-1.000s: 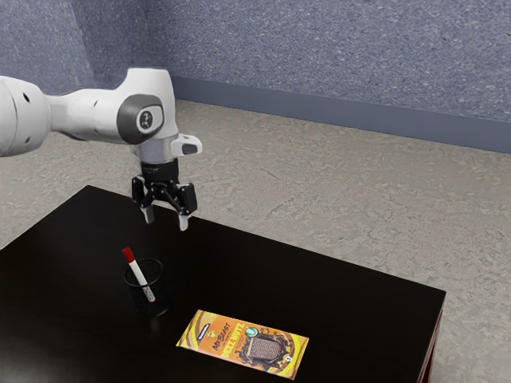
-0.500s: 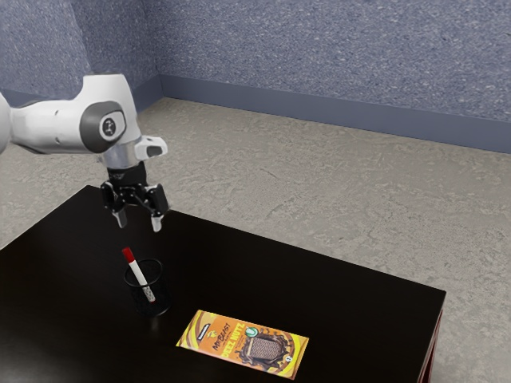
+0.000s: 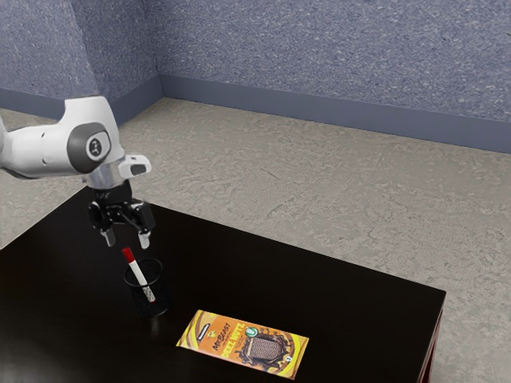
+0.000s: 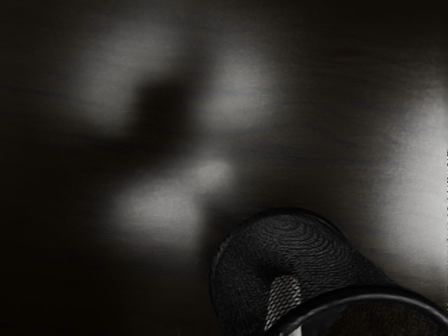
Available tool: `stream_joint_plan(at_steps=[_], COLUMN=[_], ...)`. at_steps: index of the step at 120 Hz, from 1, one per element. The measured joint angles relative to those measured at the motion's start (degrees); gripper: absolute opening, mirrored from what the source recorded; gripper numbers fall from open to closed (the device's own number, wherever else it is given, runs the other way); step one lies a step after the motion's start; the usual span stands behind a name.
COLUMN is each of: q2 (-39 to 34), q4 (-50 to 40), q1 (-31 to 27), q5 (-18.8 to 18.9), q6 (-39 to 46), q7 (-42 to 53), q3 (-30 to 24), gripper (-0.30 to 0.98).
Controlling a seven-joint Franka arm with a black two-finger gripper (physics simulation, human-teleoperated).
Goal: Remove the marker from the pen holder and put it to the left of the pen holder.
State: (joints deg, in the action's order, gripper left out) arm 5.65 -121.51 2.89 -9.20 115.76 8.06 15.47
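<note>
Exterior view, clock as seen: black table [image 3: 239, 263]; gripper [image 3: 127, 238] open, fingertips apart, nothing between, above the tabletop. Chocolate bar [image 3: 243, 345] flat on the table, at 4 o'clock from the mesh pen holder [image 3: 163, 297], which stands upright at 5 o'clock from the gripper. Marker [image 3: 138, 273] inside it, long axis leaning, red cap up past the rim toward 11 o'clock, lower end toward 5.

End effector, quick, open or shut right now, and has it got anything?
End effector: open, its fingertips apart, holding nothing; the marker stands in the pen holder.
</note>
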Motion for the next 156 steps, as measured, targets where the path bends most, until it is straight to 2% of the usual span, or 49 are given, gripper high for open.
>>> stream_joint_plan(at_steps=[48, 117, 156], q2=[-3.5, -5.1, -6.1], q4=[-4.6, -6.4, -5.9], q1=[0.1, 0.0, -0.7], q5=[-1.3, -1.4, -0.6], q6=[2.3, 2.5, 2.2], q7=[1.6, 2.3, 2.0], q3=[-0.4, -0.5, -2.0], gripper=[0.66, 0.04, -0.07])
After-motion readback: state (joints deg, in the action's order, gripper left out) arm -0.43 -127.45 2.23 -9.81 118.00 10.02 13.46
